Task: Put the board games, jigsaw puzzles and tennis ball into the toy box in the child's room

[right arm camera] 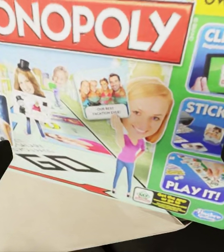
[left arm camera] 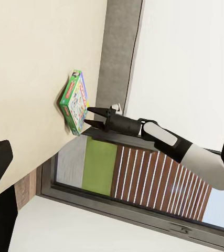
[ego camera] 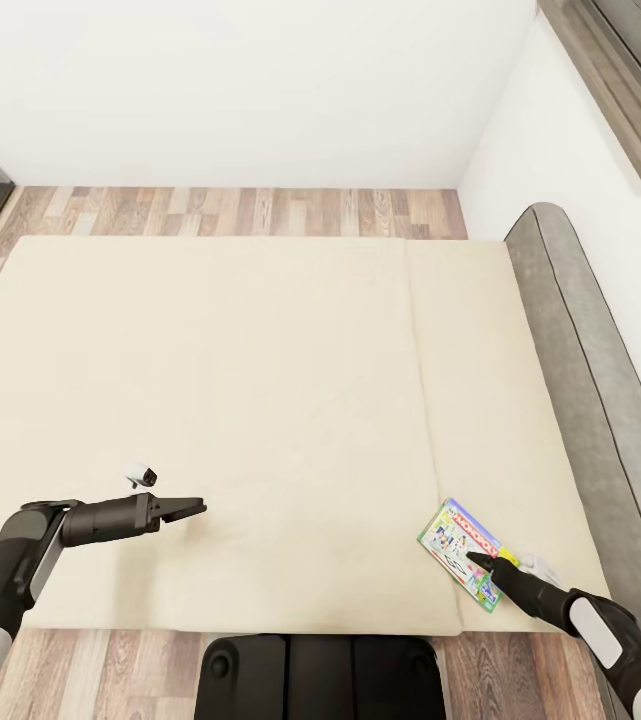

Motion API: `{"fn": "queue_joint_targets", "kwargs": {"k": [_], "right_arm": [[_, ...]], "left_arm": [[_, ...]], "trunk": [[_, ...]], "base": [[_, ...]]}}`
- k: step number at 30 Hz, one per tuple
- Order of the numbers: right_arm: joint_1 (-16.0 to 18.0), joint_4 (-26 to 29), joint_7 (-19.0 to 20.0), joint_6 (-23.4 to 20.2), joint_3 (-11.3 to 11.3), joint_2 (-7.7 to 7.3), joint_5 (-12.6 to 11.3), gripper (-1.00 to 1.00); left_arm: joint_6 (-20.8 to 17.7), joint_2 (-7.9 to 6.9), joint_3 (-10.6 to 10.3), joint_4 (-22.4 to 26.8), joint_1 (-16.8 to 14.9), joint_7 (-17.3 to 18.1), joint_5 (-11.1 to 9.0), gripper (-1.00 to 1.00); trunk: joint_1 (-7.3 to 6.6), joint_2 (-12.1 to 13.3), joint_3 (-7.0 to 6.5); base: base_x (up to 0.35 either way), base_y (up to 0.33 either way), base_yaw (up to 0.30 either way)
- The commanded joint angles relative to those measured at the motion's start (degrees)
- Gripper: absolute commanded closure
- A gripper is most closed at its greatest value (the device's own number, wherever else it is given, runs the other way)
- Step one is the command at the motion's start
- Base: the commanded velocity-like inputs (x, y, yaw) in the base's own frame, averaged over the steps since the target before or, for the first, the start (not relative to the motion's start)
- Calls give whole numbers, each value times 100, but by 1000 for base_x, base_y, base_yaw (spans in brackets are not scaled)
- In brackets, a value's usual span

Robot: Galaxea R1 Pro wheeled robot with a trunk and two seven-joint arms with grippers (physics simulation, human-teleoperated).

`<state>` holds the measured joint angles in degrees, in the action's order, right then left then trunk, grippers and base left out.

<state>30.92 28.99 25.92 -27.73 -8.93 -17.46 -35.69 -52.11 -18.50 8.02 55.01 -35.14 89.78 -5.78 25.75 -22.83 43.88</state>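
green white-blue board game (ego camera: 460, 551) with red banner, beige bed (ego camera: 220, 400), grey headboard (ego camera: 590, 370)

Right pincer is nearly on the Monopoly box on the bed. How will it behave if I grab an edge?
The Monopoly box is flat and thin, so it probably stays stiff and light. It cannot roll. Its glossy printed lid may slip between the right pincer fingers. On the soft bed its edge may press down, making it harder to get under.

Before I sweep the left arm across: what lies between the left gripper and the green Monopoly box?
Bare beige mattress lies between the left gripper and the Monopoly box, in the head view.
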Motion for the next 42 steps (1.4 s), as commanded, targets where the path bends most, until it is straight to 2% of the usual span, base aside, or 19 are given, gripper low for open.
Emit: {"fn": "queue_joint_targets", "kwargs": {"k": [1,34,42], "right_arm": [[1,3,7,-49,-26,1,-26,-100],[1,-8,-99,2,-66,-20,-34,-100],[1,-18,-371,12,-73,-21,-35,-100]], "left_arm": [[-61,-2,-2,1,-1,22,1,-100],[-62,1,-2,1,-1,22,2,-100],[-62,4,-2,1,-1,22,1,-100]], "trunk": [[3,-8,6],[3,-8,6],[3,-8,6]], "base": [[0,0,0],[0,0,0],[0,0,0]]}}
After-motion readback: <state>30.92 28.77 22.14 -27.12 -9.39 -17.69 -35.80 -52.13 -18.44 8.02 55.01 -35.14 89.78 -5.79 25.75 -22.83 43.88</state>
